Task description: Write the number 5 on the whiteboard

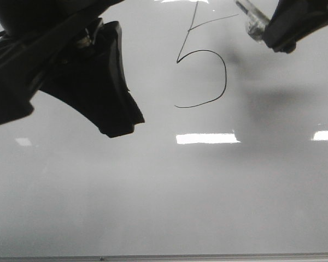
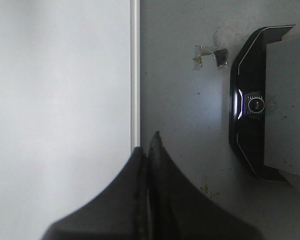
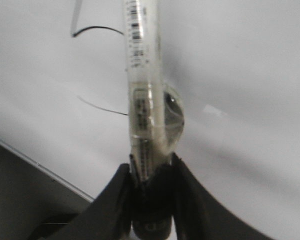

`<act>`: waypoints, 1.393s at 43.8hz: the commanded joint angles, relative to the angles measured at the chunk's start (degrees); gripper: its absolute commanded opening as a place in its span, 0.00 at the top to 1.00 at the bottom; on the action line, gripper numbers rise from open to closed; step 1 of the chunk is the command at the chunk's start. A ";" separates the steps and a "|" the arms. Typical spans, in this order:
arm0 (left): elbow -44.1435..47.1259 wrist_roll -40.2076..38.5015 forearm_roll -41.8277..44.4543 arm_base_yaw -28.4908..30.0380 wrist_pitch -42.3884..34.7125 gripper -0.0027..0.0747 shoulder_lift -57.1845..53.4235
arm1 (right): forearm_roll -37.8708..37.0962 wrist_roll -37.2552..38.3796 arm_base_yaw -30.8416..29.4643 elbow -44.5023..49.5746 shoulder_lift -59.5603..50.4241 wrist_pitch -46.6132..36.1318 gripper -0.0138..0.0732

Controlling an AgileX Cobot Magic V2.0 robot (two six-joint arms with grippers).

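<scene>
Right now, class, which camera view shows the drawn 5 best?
The front view: the whole 5 shows on the whiteboard, bar, stem and belly. The right wrist view catches only bits of line beside the pen. The left wrist view shows none.

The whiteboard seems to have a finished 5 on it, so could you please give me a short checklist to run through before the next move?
1. Number 5 complete, with bar, stem and belly: ok.
2. Marker held firmly in the right claw: ok.
3. Marker tip lifted off the whiteboard: cannot tell.
4. Left claw shut, holding nothing: ok.
5. Left claw off the drawn line: ok, it sits by the board's edge strip.
</scene>
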 commanded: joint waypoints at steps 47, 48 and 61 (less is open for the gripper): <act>-8.96 -0.24 3.99 -6.97 3.03 0.31 -5.10 | -14.34 -12.61 31.70 17.38 -16.98 -7.03 0.91; -8.96 -0.24 4.27 -7.06 3.03 0.32 -4.54 | -14.34 -12.61 31.70 17.38 -16.98 -7.03 0.91; -8.96 -0.15 4.40 -7.21 -0.23 0.57 -3.19 | -14.29 -12.61 31.70 17.38 -16.98 -7.08 0.91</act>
